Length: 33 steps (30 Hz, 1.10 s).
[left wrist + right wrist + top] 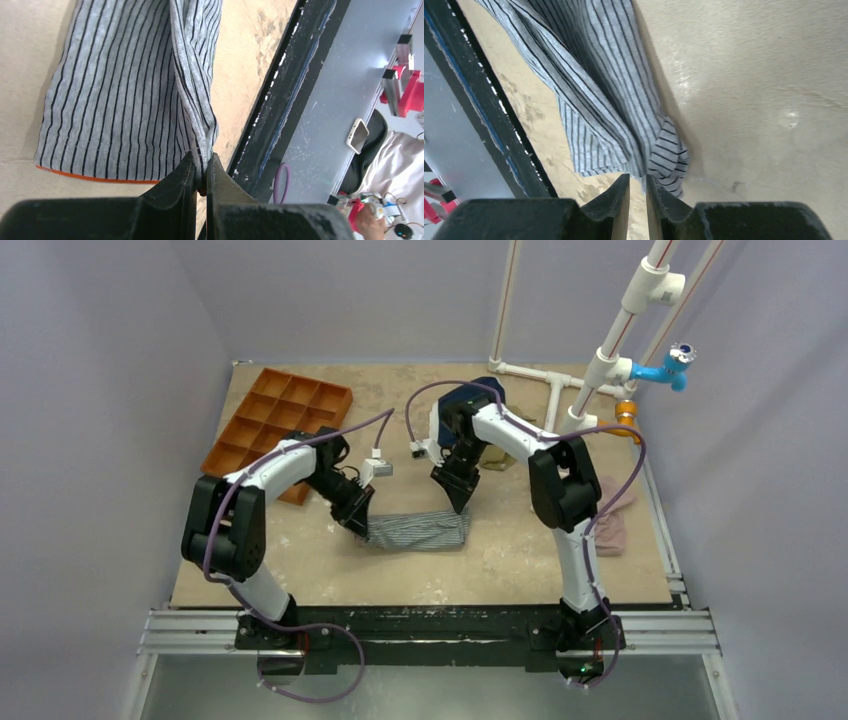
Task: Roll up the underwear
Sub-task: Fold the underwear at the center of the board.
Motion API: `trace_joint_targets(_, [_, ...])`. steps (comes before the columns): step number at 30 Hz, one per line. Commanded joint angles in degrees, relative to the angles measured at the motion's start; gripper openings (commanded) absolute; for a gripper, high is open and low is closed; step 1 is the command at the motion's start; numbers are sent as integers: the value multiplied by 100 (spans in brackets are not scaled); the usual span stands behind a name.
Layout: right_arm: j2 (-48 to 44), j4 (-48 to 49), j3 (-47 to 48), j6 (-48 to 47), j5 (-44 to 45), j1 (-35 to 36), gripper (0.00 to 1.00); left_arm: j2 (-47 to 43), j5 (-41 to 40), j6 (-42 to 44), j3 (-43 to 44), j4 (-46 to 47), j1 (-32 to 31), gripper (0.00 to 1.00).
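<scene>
Underwear [420, 530]: lies mid-table, a little toward the near side, between the two arms. It is a flattened striped band running left to right, with an orange-trimmed hem showing in the left wrist view.

Progress (judged): the cloth looks folded into a strip, but no rolled turns are visible. One long edge is gathered into a twisted ridge. The rolling itself seems still to be done.

Left gripper [201, 170]: jaws pinched tight on that ridge at the band's left end.

Right gripper [638, 182]: jaws a narrow slit apart with bare table showing through the gap. The band's right corner sits just beyond the tips, and nothing is held.

Edges and room: the table [520, 560] is bare on the far side of the band and to its right front. The black rail [440, 620] marks the near edge, so rolling away from it looks safer. The orange tray [280, 425] stands well apart at far left. A pink cloth [612, 515] lies at the right edge, clear of the work.
</scene>
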Motion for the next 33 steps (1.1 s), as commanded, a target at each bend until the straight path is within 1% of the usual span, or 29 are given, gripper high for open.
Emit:
trace_joint_targets(1, [228, -196, 502, -91, 157, -47, 19, 319, 300, -149, 313, -80, 247, 0])
trace_joint_targets(5, [360, -202, 623, -135, 44, -78, 18, 484, 300, -308, 348, 61, 306, 0])
trace_joint_targets(9, [159, 66, 356, -35, -34, -75, 21, 527, 238, -481, 372, 159, 303, 0])
trace_joint_targets(14, [-401, 516, -34, 66, -176, -77, 28, 526, 162, -748, 404, 228, 302, 0])
trace_joint_targets(18, [-964, 885, -363, 5, -343, -75, 30, 508, 186, -916, 382, 293, 302, 0])
trace_joint_targets(22, [-1250, 1095, -602, -15, -497, -75, 33, 517, 232, -1001, 403, 319, 302, 0])
trace_joint_targets(23, [-1294, 1155, -652, -8, -554, -75, 38, 525, 265, -1002, 419, 305, 302, 0])
trace_joint_targets(24, [-1337, 1217, -725, 2, -650, -75, 45, 521, 316, -987, 434, 278, 303, 0])
trace_joint_targets(25, [-1363, 1282, -792, -7, -740, -80, 54, 511, 417, -929, 446, 243, 302, 0])
trace_joint_targets(26, [-1392, 1346, -849, -27, -860, -76, 65, 492, 501, -870, 453, 195, 302, 0])
trace_joint_targets(27, [-1408, 1415, -905, -59, -1024, -75, 74, 471, 572, -780, 450, 159, 302, 0])
trace_joint_targets(28, [-1414, 1487, -953, -98, -1229, -81, 81, 445, 623, -714, 449, 125, 302, 0])
trace_joint_targets(29, [-1415, 1596, -998, -97, -1397, -80, 86, 416, 668, -656, 448, 90, 310, 0])
trace_joint_targets(32, [-1353, 2026, -1150, -23, -1911, -68, 98, 431, 812, -464, 473, -67, 311, 0])
trace_joint_targets(33, [-1327, 2216, -1202, 16, -2066, -61, 99, 451, 860, -401, 483, -133, 311, 0])
